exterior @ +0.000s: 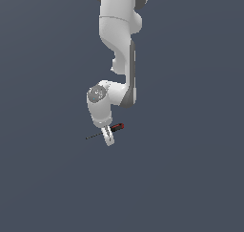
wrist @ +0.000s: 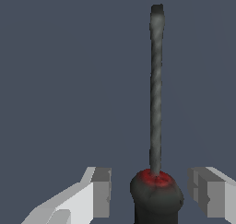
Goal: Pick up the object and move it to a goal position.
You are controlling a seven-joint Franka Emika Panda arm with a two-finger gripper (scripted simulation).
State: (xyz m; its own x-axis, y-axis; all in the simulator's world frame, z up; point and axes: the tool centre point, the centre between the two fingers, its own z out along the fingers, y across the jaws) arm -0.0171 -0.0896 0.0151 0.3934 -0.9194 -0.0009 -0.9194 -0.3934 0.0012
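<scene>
Below the white arm [exterior: 119,40], at its lowest link: gripper [exterior: 109,136] lowered over the screwdriver [exterior: 106,132], which lies flat on the surface. Jaws spread, one finger pad [wrist: 102,192] on each side of the handle [wrist: 156,197] with clear gaps between pad and handle, so released and not yet grasping. Handle black with a red collar; thin dark shaft [wrist: 156,89] running straight away from the gripper, ending in a small flat tip. Placement judged deliberate: fingers straddling the thick handle rather than the thin shaft, giving the pads a broader body to close on, and the shaft set crosswise to the closing direction so the tool should not roll out. From the exterior view, red end of the handle just beyond the fingers on one side, shaft tip protruding on the other. Surface around the screwdriver: plain, uniform slate grey [exterior: 190,178], no edges, markings or walls distinguishable. Goal position not marked.
</scene>
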